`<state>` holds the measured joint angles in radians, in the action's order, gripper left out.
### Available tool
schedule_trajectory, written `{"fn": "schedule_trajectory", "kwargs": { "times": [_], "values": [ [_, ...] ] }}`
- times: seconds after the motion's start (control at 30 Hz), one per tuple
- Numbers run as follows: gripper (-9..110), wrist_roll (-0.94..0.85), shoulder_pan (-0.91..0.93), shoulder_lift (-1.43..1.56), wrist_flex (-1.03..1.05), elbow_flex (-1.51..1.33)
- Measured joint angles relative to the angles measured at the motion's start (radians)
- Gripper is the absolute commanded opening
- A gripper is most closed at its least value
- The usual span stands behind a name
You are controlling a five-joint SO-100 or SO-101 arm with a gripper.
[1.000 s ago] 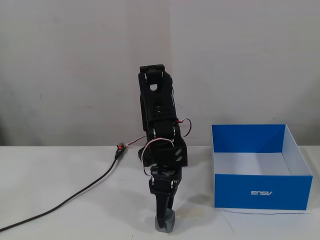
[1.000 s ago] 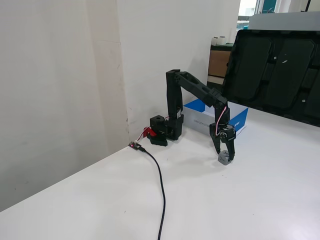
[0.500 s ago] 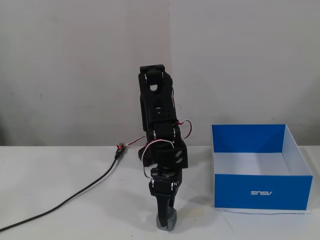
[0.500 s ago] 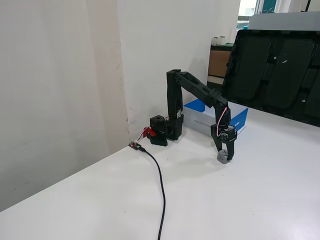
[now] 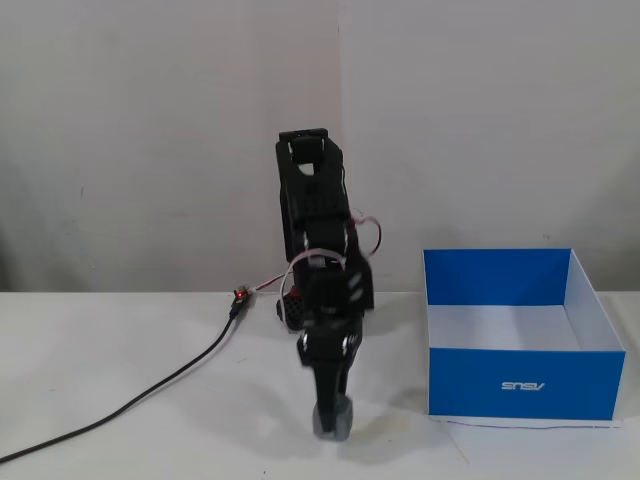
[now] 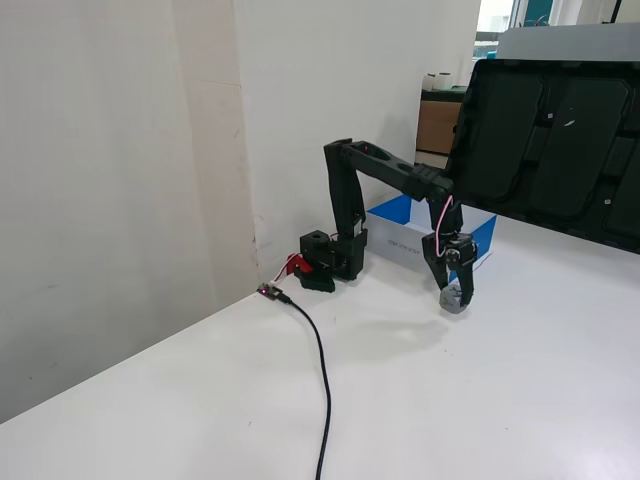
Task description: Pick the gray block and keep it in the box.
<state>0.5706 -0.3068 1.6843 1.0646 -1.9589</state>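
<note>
Single black arm folded forward over white bench [image 5: 120, 380], base against the wall. Pincer [image 5: 332, 418] lowered to bench level at the front edge of the scene, fingers straddling the gray block [image 5: 334, 420]. Same seen from the side in the other fixed view: pincer [image 6: 455, 297] tip-down, gray block [image 6: 452, 299] between the fingers, sitting on or just off the bench; contact with the surface not resolvable.

Pincer appears closed onto the block, jaws close on either side with no visible gap. Lift not evident.

Box [image 5: 520, 385], blue walls, white inside, open top, standing to the right of the arm in the front view, near but apart from the block. Interior looks empty. In the side view, box [image 6: 400, 240] lies beyond the arm, partly hidden by it.

Black cable [image 5: 150, 395] trailing across the bench to the left, clear of the working area.

Handling, judged: block small, rigid, probably light; no crush risk. Bevelled corners likely to slip if caught diagonally, so best held across two flat opposite faces, mid-height. Smooth faces may rotate in a loose grip. Box wall low but needs clearing before release.
</note>
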Motion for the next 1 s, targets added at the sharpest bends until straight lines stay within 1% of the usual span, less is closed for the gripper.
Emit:
{"fn": "schedule_trajectory", "kwargs": {
  "times": [0.13,0.4,0.6,0.83,1.0],
  "values": [
    [5,-0.038,-0.067,0.144,0.048,0.002],
    [5,-0.176,-0.293,0.364,0.126,0.012],
    [5,-0.227,-0.442,0.425,0.175,0.034],
    [6,-0.25,-0.647,0.486,0.175,0.034],
    [12,-0.25,-0.762,0.492,0.175,0.034]
  ]
}}
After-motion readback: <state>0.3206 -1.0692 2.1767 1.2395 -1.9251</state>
